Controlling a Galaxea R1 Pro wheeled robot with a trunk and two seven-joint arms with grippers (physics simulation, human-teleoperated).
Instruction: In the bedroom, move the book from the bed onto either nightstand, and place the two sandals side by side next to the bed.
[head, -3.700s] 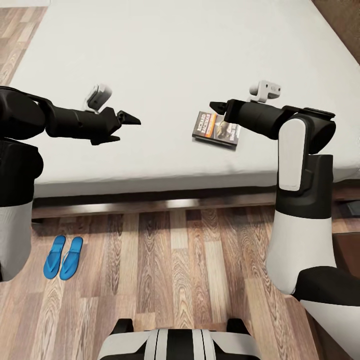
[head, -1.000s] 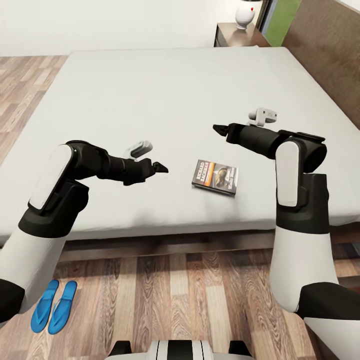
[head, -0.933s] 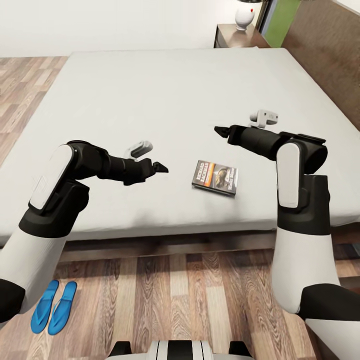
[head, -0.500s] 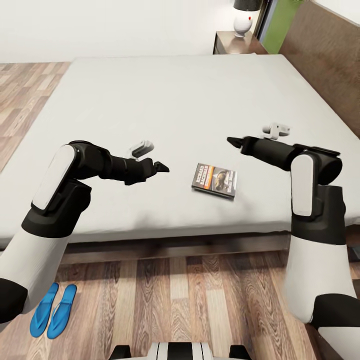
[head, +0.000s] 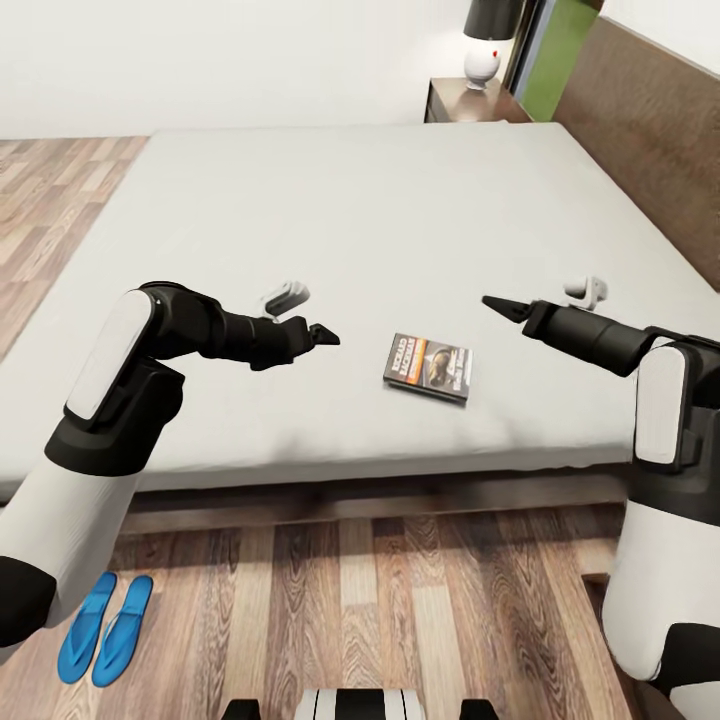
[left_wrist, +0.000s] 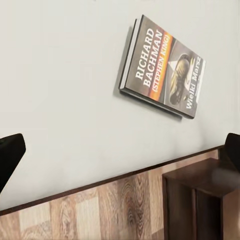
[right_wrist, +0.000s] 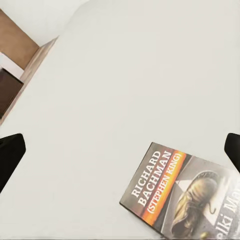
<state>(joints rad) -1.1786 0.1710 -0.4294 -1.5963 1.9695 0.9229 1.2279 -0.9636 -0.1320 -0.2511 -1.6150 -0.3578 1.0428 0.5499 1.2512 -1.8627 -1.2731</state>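
The book (head: 428, 366) lies flat on the off-white bed (head: 330, 200), close to its near edge, dark cover with the orange band facing up. My left gripper (head: 325, 335) hovers over the mattress to the book's left, open and empty. My right gripper (head: 500, 304) hangs open to the book's right, slightly farther back. The left wrist view has the book (left_wrist: 162, 67) ahead of the wide-spread gripper (left_wrist: 121, 152). The right wrist view has the book (right_wrist: 185, 195) near its gripper (right_wrist: 121, 150). The two sandals (head: 103, 628) lie side by side on the floor at lower left. A nightstand (head: 470, 100) stands beyond the bed's far corner.
A lamp (head: 485, 45) sits on the far nightstand. The brown headboard (head: 640, 130) runs along the bed's right side. Wood floor (head: 380, 600) stretches in front of the bed frame. A dark-brown cabinet (left_wrist: 195, 205) stands on the floor beside the bed.
My right gripper has swung rightward and toward me, from behind the book to its right side. The head view has tilted up. The left arm, book and sandals have stayed put.
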